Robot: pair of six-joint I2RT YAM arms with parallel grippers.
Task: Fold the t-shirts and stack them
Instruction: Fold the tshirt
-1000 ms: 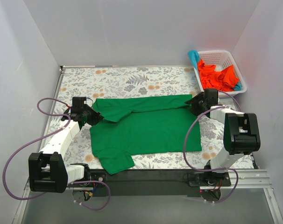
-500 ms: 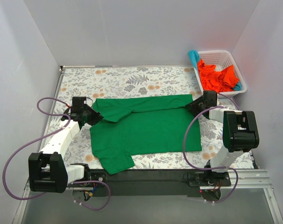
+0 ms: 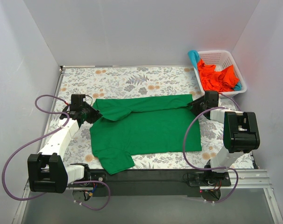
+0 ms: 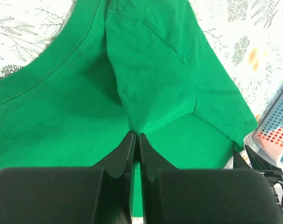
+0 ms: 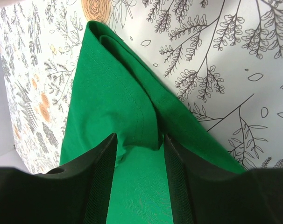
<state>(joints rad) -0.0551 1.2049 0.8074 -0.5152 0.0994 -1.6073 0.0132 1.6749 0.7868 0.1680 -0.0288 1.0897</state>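
A bright green t-shirt point(image 3: 146, 126) lies spread flat on the flowered table, its top edge folded over toward the middle. My left gripper point(image 3: 91, 115) is at the shirt's left end near the collar, shut on a pinched ridge of green cloth point(image 4: 146, 93); the fingertips point(image 4: 130, 138) meet with fabric between them. At the shirt's far right corner sits my right gripper point(image 3: 194, 104), open. Its fingers point(image 5: 106, 154) straddle the folded hem corner point(image 5: 137, 116) with gaps on both sides. Orange-red t-shirts point(image 3: 217, 77) and a teal-blue one point(image 3: 194, 56) fill the basket.
The white lattice basket point(image 3: 231, 57) stands at the far right corner, close behind my right gripper, and shows in the left wrist view too point(image 4: 274, 126). Grey walls enclose the table on three sides. Purple cables loop beside both arms.
The right arm shifted a little to the right and settled lower at the shirt's corner, its jaws narrowing slightly. The left gripper stayed shut on the cloth and edged slightly away from me.
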